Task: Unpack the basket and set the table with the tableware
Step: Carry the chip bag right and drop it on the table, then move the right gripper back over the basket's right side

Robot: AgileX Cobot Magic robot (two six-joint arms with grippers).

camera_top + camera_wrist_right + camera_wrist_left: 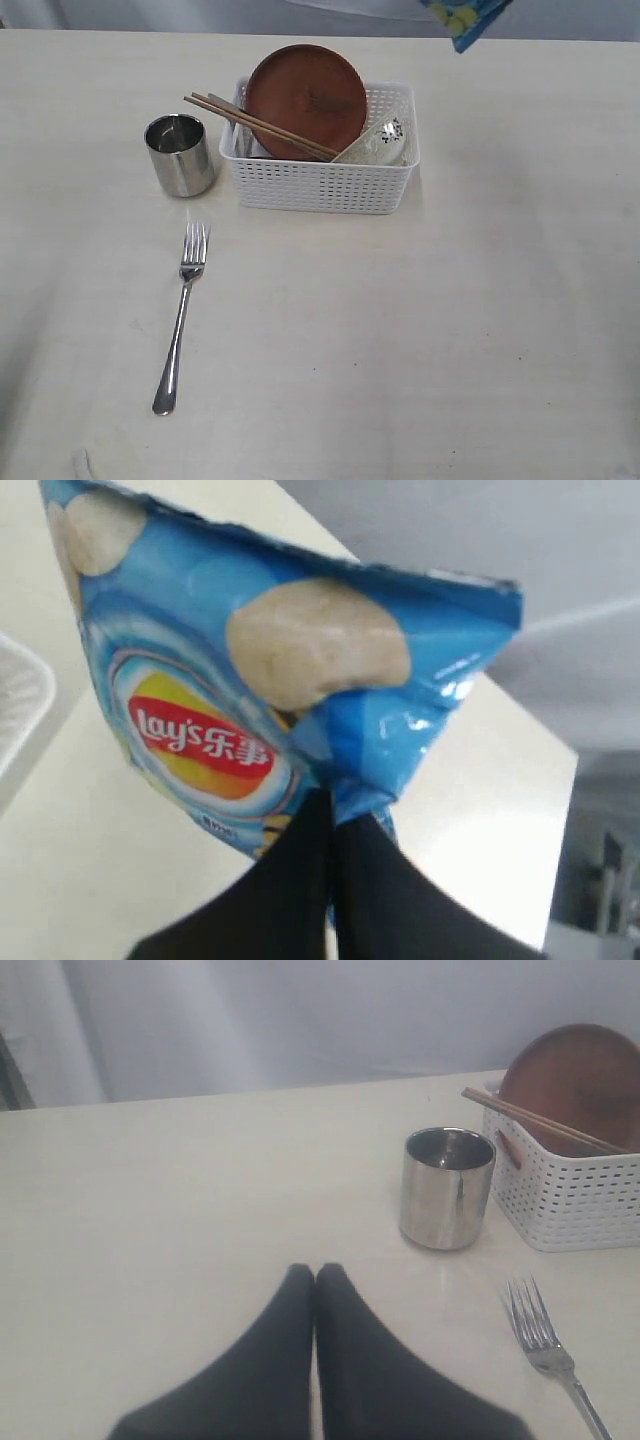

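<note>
Exterior view shows us the basket near the table's far edge, with plate, chopsticks and bowl inside. We judge the chopsticks come next. Their long axis runs slantwise, with the ends jutting over the basket's left rim above the cup. Our left gripper, jaws pressed together and empty, is nearer. Our right gripper is clamped on the chip bag, up by the far edge.

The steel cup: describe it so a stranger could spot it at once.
Find the white basket on the pale table. Beside its left wall in the exterior view stands the steel cup. It alone is a shiny upright cylinder; the fork lies flat.
</note>
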